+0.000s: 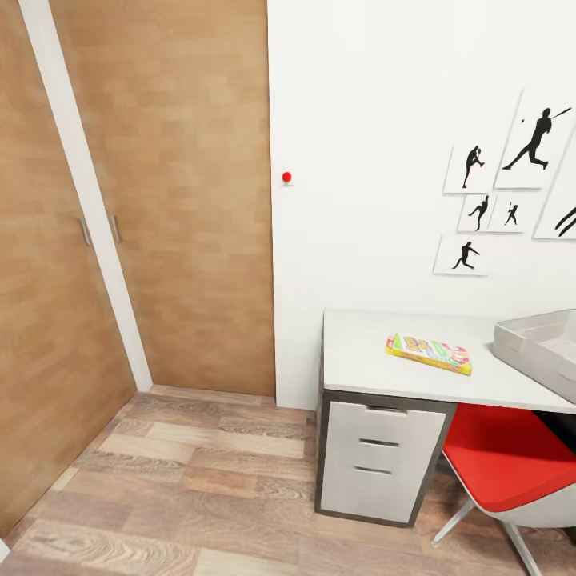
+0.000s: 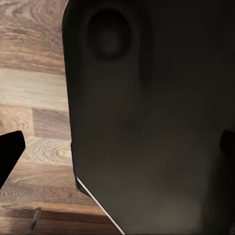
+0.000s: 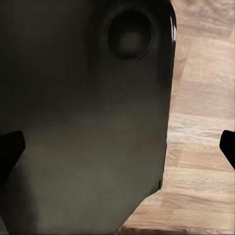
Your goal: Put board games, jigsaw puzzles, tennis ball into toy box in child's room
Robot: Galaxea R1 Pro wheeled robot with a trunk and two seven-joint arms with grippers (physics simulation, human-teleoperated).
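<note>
Board game (image 1: 429, 354) flat on table (image 1: 360, 360), long axis toward toy box (image 1: 538, 342); hands' state can't tell.

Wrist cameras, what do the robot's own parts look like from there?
Each wrist view shows black pincer fingertips at the frame edges, with wood floor behind. A big dark matte body panel with rounded corners and a round recess blocks most of each view.

Red chair (image 1: 496, 472) under table (image 1: 360, 360).
</note>
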